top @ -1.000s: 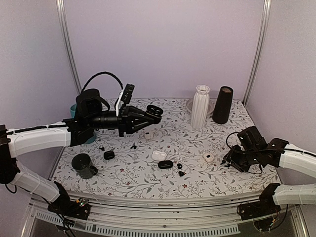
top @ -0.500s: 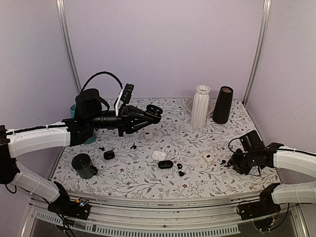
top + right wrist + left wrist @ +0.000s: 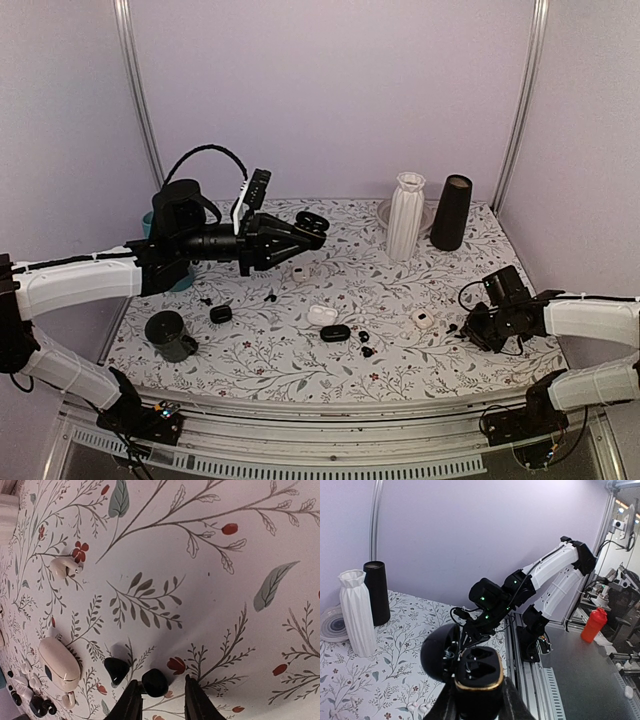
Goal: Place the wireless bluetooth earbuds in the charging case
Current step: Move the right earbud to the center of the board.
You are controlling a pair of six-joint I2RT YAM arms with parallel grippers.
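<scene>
- Between your right gripper's [image 3: 161, 687] parted jaws sits a black earbud [image 3: 154, 682], unpinched; an off-centre squeeze may flick it away
- Just outside them, a second bud [image 3: 116, 670] could get nudged
- Your left gripper [image 3: 476, 706] clamps the open charging case [image 3: 479, 672]

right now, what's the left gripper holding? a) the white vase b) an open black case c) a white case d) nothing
b: the left gripper is shut on an open black case, held up in the air with its lid tipped back and two sockets showing in the left wrist view.
</scene>
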